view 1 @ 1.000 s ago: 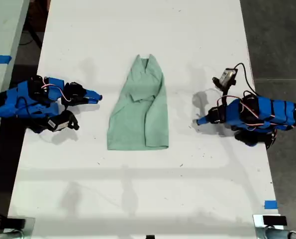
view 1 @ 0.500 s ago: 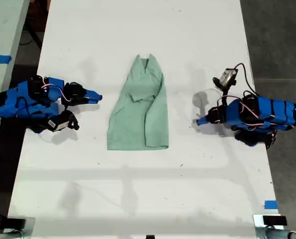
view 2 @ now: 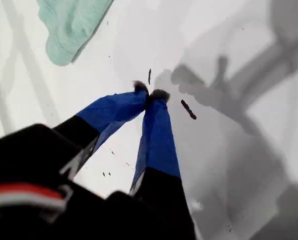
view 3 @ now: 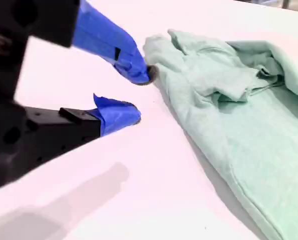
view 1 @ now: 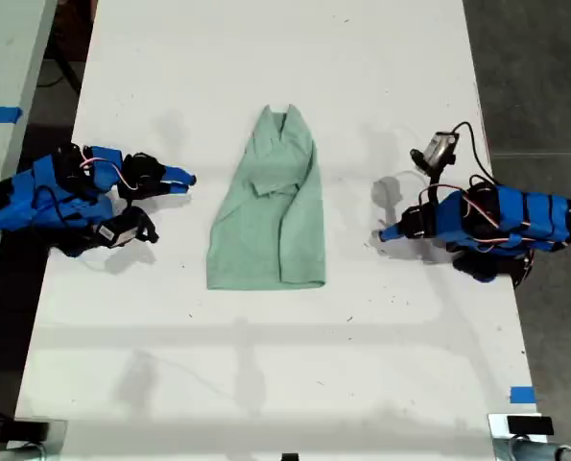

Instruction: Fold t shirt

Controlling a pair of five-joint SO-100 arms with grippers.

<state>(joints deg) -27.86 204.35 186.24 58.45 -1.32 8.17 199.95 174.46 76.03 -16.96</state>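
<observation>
- The t shirt (view 1: 269,213) lies mid-table on the white table (view 1: 266,384), folded lengthwise into a narrow strip with both long sides turned in; the neck end points to the far edge in the exterior view and the hem end is the wider one.
- One sleeve sits bunched on top of the strip near the neck end.
- My first gripper (view 2: 150,95) is closed, its blue-taped tips meeting and holding nothing. It points down at bare table, with a corner of the shirt (view 2: 68,27) well apart from it. In the exterior view it is the one (view 1: 389,232) at the right, clear of the shirt's edge.
- My second gripper (view 3: 136,95) has its jaws parted and empty. Both tips are well short of the shirt's edge (view 3: 229,110), not touching the cloth. In the exterior view it is at the left (view 1: 170,180), beside the shirt's neck half.
- No container is in view; a strip of blue tape (view 1: 521,394) marks the table near the exterior view's lower right corner.
</observation>
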